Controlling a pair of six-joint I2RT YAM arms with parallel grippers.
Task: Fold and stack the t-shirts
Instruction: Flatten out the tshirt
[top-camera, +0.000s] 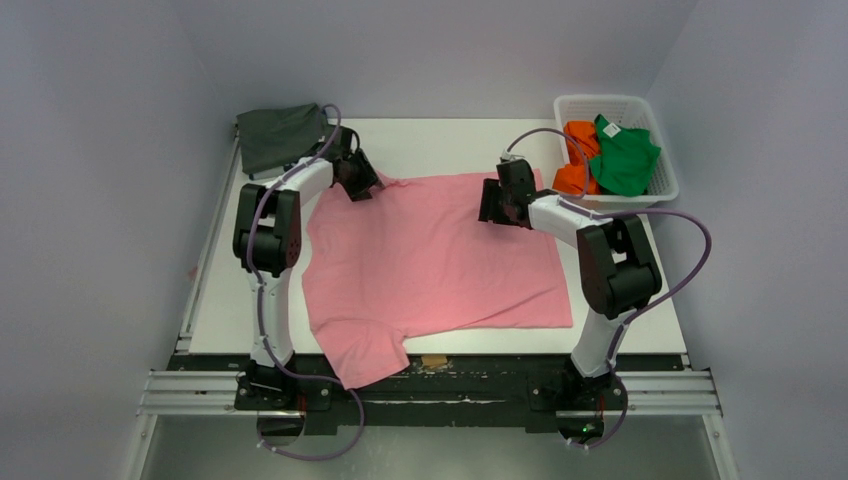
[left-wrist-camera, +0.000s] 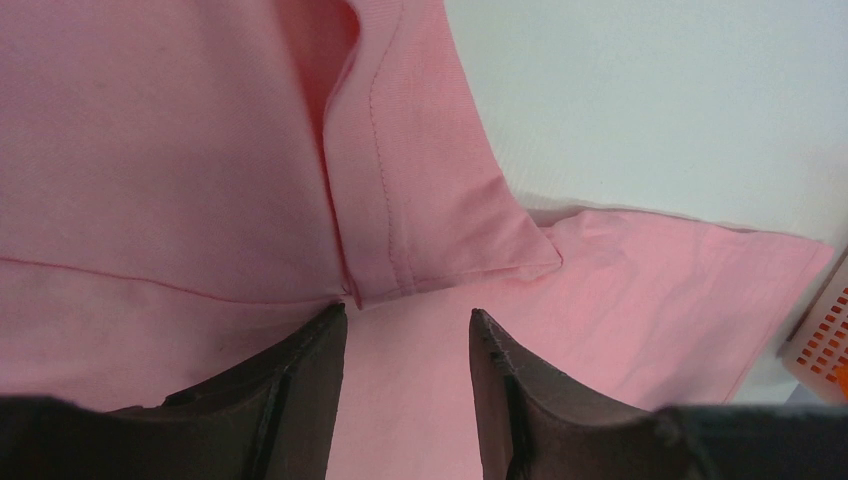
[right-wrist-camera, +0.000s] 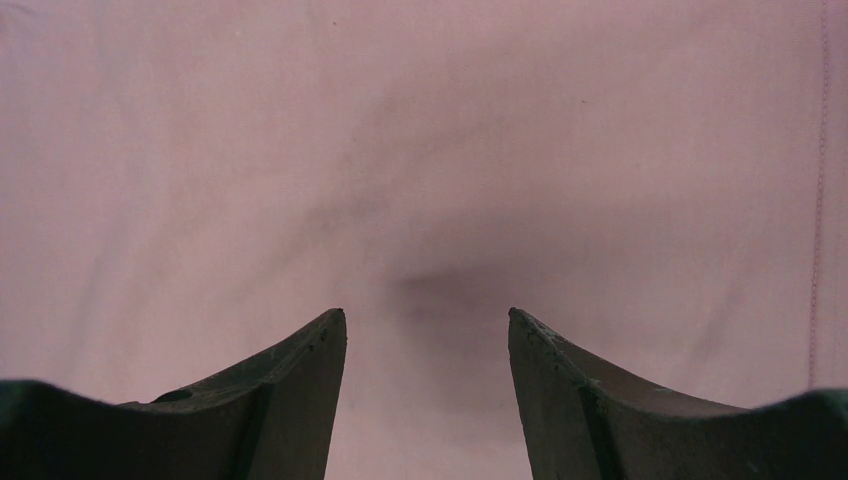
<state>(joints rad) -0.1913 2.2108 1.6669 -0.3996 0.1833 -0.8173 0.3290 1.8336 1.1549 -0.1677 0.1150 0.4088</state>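
The large pink t-shirt (top-camera: 430, 255) lies spread flat on the white table, one sleeve hanging over the near edge. My left gripper (top-camera: 362, 185) is open just above the shirt's far left corner; in the left wrist view (left-wrist-camera: 408, 312) its jaws stand apart over a folded sleeve hem (left-wrist-camera: 420, 200). My right gripper (top-camera: 497, 205) is open low over the shirt's far right part; the right wrist view (right-wrist-camera: 427, 315) shows only smooth pink cloth (right-wrist-camera: 420, 150) between the jaws. A folded dark grey t-shirt (top-camera: 280, 137) lies at the far left corner. Orange (top-camera: 578, 160) and green (top-camera: 625, 155) t-shirts lie in the basket.
The white lattice basket (top-camera: 662, 125) stands at the table's far right; its corner shows in the left wrist view (left-wrist-camera: 825, 340). Bare white table (top-camera: 450, 145) lies behind the pink shirt. Grey walls close in on three sides.
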